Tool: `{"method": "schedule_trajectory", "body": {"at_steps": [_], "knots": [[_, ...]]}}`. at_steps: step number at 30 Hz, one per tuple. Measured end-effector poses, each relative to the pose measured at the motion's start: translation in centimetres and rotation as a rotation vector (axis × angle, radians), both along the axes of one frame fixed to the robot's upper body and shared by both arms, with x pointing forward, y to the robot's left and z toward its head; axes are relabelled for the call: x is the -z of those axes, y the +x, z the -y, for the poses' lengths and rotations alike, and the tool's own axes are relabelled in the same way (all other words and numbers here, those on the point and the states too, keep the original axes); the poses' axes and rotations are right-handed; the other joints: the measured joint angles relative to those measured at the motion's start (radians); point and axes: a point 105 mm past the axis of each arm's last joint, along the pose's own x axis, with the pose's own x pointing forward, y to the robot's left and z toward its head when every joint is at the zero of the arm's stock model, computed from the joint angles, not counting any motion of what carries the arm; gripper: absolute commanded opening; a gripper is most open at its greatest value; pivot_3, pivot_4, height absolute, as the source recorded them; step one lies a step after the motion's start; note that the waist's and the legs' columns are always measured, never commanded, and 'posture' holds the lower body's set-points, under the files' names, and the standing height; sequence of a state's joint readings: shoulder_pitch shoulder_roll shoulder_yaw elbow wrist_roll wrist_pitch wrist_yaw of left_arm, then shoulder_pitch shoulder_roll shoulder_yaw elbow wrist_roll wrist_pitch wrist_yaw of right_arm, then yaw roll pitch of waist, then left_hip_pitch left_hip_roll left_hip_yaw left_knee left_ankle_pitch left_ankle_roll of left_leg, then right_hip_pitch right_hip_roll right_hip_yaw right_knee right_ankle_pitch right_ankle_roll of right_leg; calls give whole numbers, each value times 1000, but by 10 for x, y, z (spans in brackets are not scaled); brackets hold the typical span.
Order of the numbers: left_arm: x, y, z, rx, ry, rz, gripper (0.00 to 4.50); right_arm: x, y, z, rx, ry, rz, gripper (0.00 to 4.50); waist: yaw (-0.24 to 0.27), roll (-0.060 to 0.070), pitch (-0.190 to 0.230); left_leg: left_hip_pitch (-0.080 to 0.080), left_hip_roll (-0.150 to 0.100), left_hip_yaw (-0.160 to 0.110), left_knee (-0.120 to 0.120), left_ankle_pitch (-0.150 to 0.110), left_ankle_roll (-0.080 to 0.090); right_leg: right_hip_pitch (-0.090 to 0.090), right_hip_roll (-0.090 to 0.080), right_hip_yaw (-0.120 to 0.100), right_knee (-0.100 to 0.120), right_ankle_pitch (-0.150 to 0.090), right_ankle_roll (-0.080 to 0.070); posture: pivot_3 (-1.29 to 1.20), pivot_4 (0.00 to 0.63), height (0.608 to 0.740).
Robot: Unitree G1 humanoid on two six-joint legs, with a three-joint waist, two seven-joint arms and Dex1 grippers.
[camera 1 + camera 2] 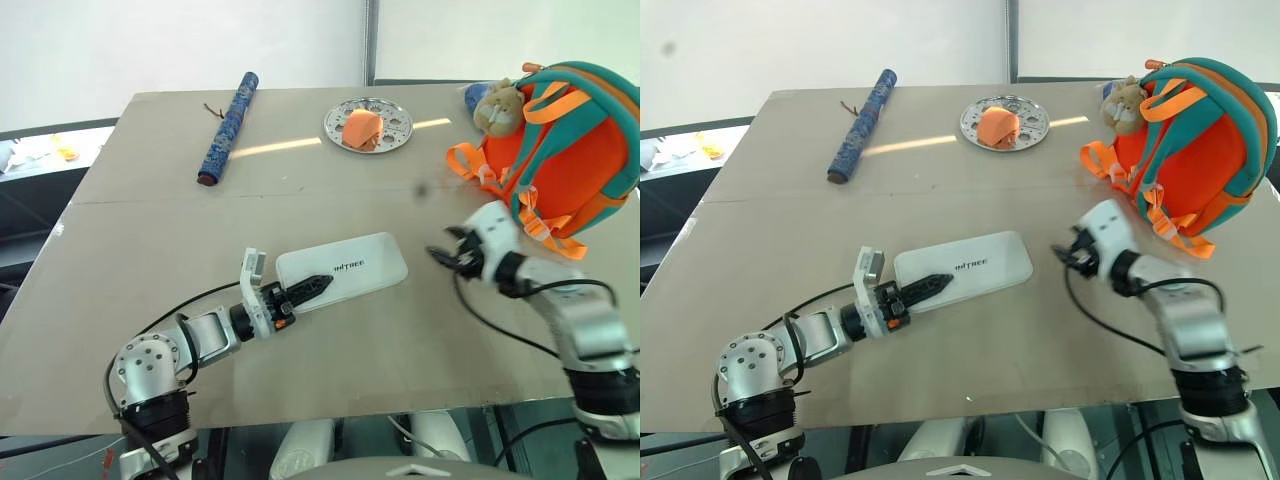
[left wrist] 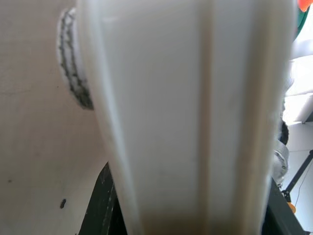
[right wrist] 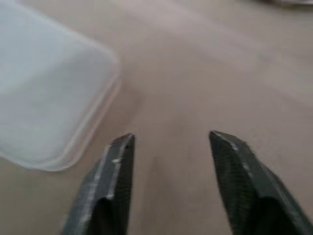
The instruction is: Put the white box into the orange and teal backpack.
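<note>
White box [image 1: 342,269], flat with rounded corners and small dark lettering, held a little above the tan tabletop [image 1: 150,240] near the middle of the front half, long axis running left to right and angled slightly away. Far left and toward the back, a long blue patterned roll [image 1: 228,127], lying diagonally, well apart from everything else. At the box's left end, the left gripper [image 1: 308,289], reaching in low from the front-left corner, one black finger [image 1: 312,286] lying across the top face, clamped on that end; in the left wrist view, the pale underside of the box [image 2: 186,117] pressed close between the dark fingers. Behind the box, at the table's back centre, a round silver plate [image 1: 392,135] holding an orange piece of food [image 1: 361,128]. Right of the box, the right gripper [image 1: 447,256], apart from the box's right end, black fingers spread with nothing between them; in the right wrist view, both fingertips [image 3: 122,147] over bare table with a box corner just beside. Far right, the orange and teal backpack [image 1: 570,150], standing at the table's edge, orange straps hanging, a beige plush animal charm [image 1: 497,108] at its upper left.
</note>
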State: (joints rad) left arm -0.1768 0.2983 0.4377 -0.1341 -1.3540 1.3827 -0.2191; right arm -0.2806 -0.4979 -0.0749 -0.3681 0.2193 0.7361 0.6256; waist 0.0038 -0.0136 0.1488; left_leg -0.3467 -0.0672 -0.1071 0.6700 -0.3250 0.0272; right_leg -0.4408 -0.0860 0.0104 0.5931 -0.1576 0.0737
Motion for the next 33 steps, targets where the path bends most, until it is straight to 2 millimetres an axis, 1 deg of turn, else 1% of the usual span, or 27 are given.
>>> {"method": "schedule_trajectory", "body": {"at_steps": [1,2,3,5,8,9,11,14,15,16,17,19,20,21,22,23,26,27,29,31,33], "knots": [[-3,3,1,-3,1,16,1094,-21,-5,14,65,37,44,4062,2,0,0,0,0,0,0,0,0,0,0,0,0,0,0,0,150,733],[-5,4,1,-5,-2,24,1094,-29,-7,20,91,48,63,4472,3,0,0,0,0,0,0,0,0,0,0,0,0,0,0,0,150,733],[-11,8,4,-4,-8,54,1094,-50,-16,42,190,59,100,4472,10,0,0,0,0,0,0,0,0,0,0,0,0,0,0,0,150,733],[-19,13,4,-10,-21,95,1094,-74,-25,67,324,55,152,4472,11,-1,0,0,0,0,0,0,0,0,0,0,0,0,0,0,150,733],[-24,16,11,12,-27,126,1094,-80,-22,86,468,91,132,4472,7,-1,0,1,0,4,0,0,0,0,0,3,0,0,0,0,150,733],[-24,16,12,18,-26,129,1094,-80,-18,89,494,107,125,4472,4,-1,-1,2,0,6,0,0,0,0,1,4,0,0,0,0,150,733],[-22,18,16,32,-23,129,1094,-88,1,91,540,161,135,4472,-5,-1,0,2,0,9,0,0,0,0,2,6,0,1,-2,0,150,733],[-21,22,17,41,-19,129,1094,-102,36,83,546,254,166,4472,-17,-1,0,2,1,9,0,1,0,0,3,7,0,2,-3,0,150,733],[-22,23,18,43,-20,133,1094,-104,42,81,546,260,171,4472,-18,-1,0,2,1,8,0,1,0,-1,3,6,0,2,-3,0,150,733],[-23,24,17,40,-20,139,1094,-107,54,78,542,278,176,4472,-18,-1,0,2,1,8,0,1,0,-1,3,6,0,2,-3,0,150,733],[-23,26,15,32,-15,144,1094,-111,69,73,538,312,182,4232,-20,-1,0,2,1,9,-1,1,0,-2,3,7,0,2,-3,0,150,733],[-24,29,13,18,-9,152,1094,-114,87,72,548,334,193,3520,-20,-1,0,0,1,8,-1,1,0,-3,3,6,0,2,-3,0,150,733],[-24,29,11,8,-5,155,1094,-114,94,71,551,333,202,3018,-19,-1,0,-1,1,8,-2,1,0,-4,2,6,-1,2,-3,0,150,733],[-23,30,10,-3,-2,157,1094,-112,100,71,552,324,208,2509,-18,-1,0,-2,1,8,-2,1,0,-5,2,6,-1,2,-3,0,150,733],[-23,30,8,-13,-2,157,1094,-110,105,70,551,309,217,2114,-19,-1,0,-2,1,8,-2,1,0,-6,2,6,-2,2,-3,0,150,733],[-21,30,7,-25,3,153,1094,-107,109,69,544,277,229,1457,-21,-1,0,-2,1,10,-2,1,0,-6,2,5,-2,2,-3,0,150,733],[-16,26,3,-57,18,147,1094,-104,114,66,499,206,273,113,-25,-1,0,-2,1,11,-2,1,0,-6,1,6,-2,2,-3,0,150,733],[-15,26,2,-73,20,148,1094,-104,115,63,470,186,289,15,-26,0,0,-2,1,12,-2,1,0,-6,1,6,-2,2,-3,0,150,733],[-18,29,-1,-135,-1,167,1094,-103,116,52,358,141,315,15,-29,0,0,-2,1,11,-2,0,0,-6,1,6,-2,2,-3,0,150,733],[-28,39,-10,-242,-35,209,1094,-101,113,24,154,114,330,15,-41,-1,0,-2,2,12,-1,1,0,-6,2,5,-1,4,-4,0,150,733],[-37,45,-17,-298,-43,244,1094,-107,108,5,15,146,340,15,-47,0,1,-2,3,12,-1,1,-1,-6,4,6,-1,5,-5,0,150,733]]}}
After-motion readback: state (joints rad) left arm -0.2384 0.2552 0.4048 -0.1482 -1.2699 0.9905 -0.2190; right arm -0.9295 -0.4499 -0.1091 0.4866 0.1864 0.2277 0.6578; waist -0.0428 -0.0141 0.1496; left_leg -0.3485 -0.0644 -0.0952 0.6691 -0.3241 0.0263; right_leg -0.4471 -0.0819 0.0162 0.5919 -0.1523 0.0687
